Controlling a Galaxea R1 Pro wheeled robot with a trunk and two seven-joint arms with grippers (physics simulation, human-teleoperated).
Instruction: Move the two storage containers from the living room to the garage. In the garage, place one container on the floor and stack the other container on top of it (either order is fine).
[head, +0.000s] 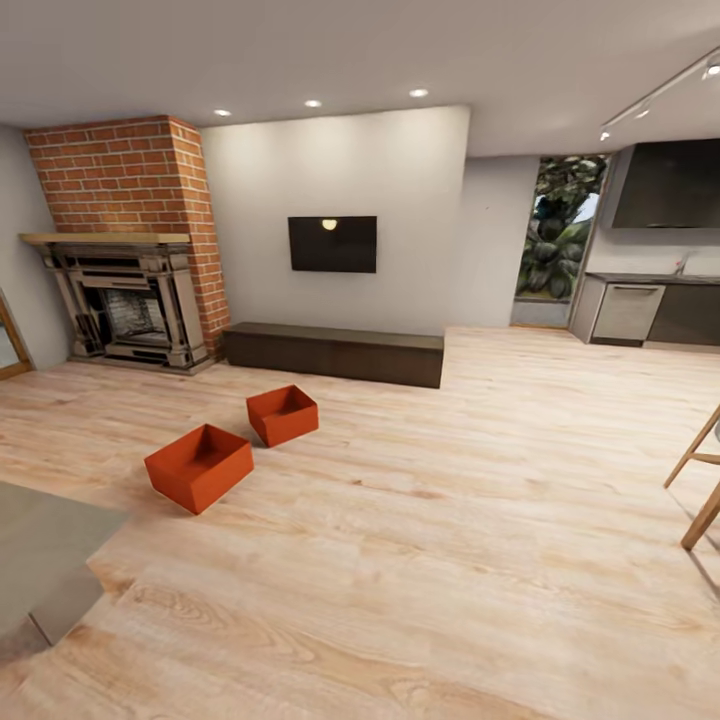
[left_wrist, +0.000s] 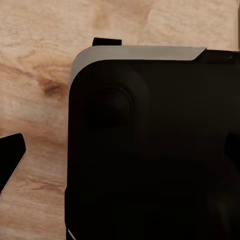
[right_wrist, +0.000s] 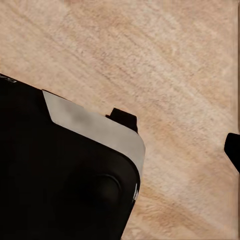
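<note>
Two storage containers stand on the light wood-plank floor of the living room, left of centre in the head view. The nearer container (head: 200, 465) is orange-red, lidless and empty. The farther container (head: 283, 413) sits just behind it and to its right, a small gap apart. My left gripper (left_wrist: 59, 98) hangs over the plank floor with its dark fingertips (left_wrist: 106, 41) spread wide and nothing between them. My right gripper (right_wrist: 178, 134) is also open over bare planks, its fingertips (right_wrist: 124, 119) far apart. Both are far from the containers.
A red-brick fireplace (head: 130, 240) stands at the back left, with a long dark low cabinet (head: 335, 352) to its right under a wall screen (head: 333, 243). Kitchen units (head: 650, 310) are at the far right, wooden chair legs (head: 700, 480) at the right edge, a grey piece of furniture at the lower left.
</note>
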